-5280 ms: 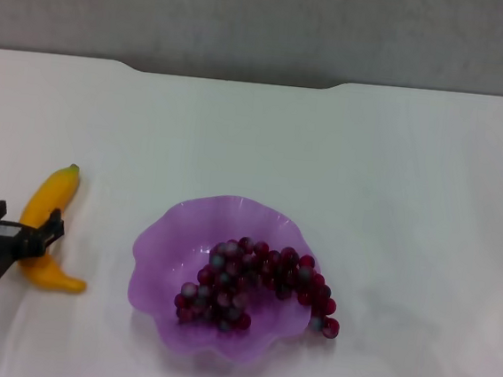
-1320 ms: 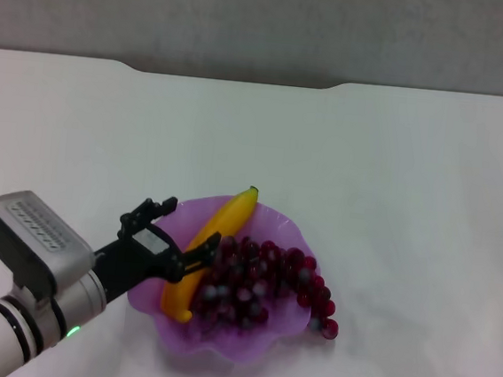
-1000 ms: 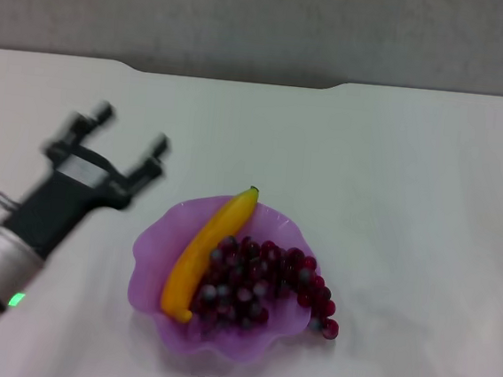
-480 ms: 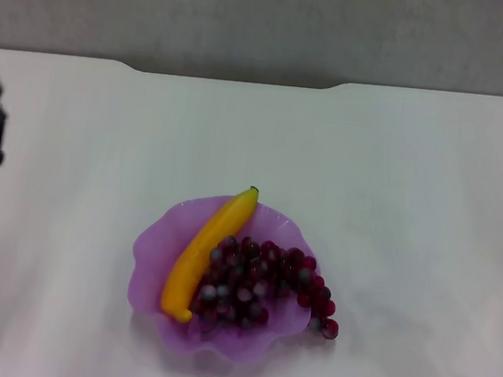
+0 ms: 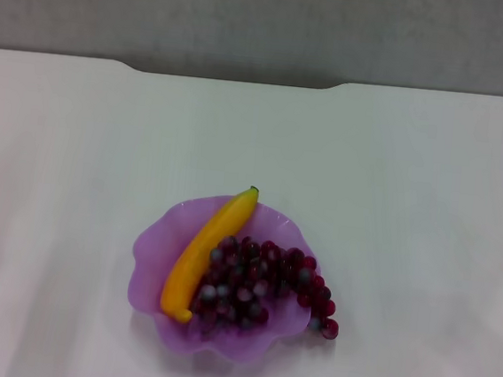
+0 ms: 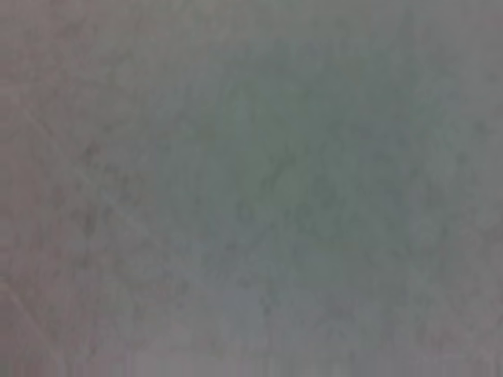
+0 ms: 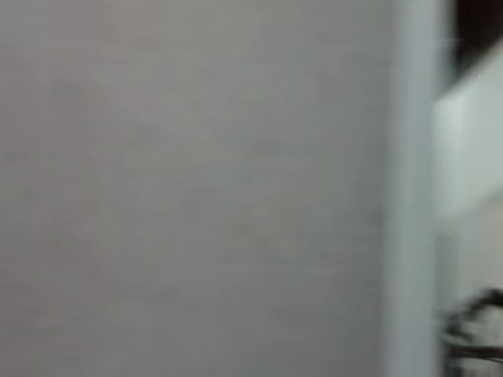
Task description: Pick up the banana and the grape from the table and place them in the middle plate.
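Note:
The yellow banana (image 5: 204,248) lies in the purple scalloped plate (image 5: 150,252) on its left side, its green tip over the far rim. The bunch of dark red grapes (image 5: 260,282) lies in the plate beside the banana, its right end hanging over the plate's right rim. The plate sits on the white table (image 5: 394,184) at front centre. Neither gripper shows in the head view. The left wrist view shows only a plain blurred surface, and the right wrist view shows a pale surface with an edge.
The table's far edge has a notch (image 5: 235,76) at the middle, with a grey wall behind it.
My left gripper let go of the banana in the plate, rose and pulled back to the left, then left the head view. Banana and grapes have stayed in place since.

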### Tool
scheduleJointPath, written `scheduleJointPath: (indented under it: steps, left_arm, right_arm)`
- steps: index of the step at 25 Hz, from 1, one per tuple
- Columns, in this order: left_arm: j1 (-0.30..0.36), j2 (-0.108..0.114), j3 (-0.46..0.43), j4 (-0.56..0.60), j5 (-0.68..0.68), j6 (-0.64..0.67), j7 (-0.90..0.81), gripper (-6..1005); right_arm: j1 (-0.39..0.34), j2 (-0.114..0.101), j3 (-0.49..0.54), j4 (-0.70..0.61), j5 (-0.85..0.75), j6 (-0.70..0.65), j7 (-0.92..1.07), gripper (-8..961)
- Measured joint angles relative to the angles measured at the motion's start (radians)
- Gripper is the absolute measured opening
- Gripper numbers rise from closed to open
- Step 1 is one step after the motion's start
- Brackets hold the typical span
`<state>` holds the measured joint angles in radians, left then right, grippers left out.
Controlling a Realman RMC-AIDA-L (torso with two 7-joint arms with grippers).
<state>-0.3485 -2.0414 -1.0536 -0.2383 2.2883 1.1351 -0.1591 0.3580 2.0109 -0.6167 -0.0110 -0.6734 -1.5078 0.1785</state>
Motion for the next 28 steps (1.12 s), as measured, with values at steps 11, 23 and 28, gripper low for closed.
scheduleJointPath:
  steps: [11,23,28]
  left_arm:
    - [-0.043,0.003,0.025,0.04,0.011,-0.024,-0.001,35]
    - [-0.096,0.009,0.22,0.04,0.034,0.122,0.03,35]
    - [-0.127,0.01,0.221,0.042,0.041,0.119,0.031,35]
  right_arm:
    - [-0.023,-0.003,0.122,0.03,0.188,0.003,0.131,-1]
    - [0.002,-0.016,0.04,-0.122,0.094,0.142,0.351,-1]
    - [0.057,-0.023,0.037,-0.138,0.006,0.239,0.346,0]
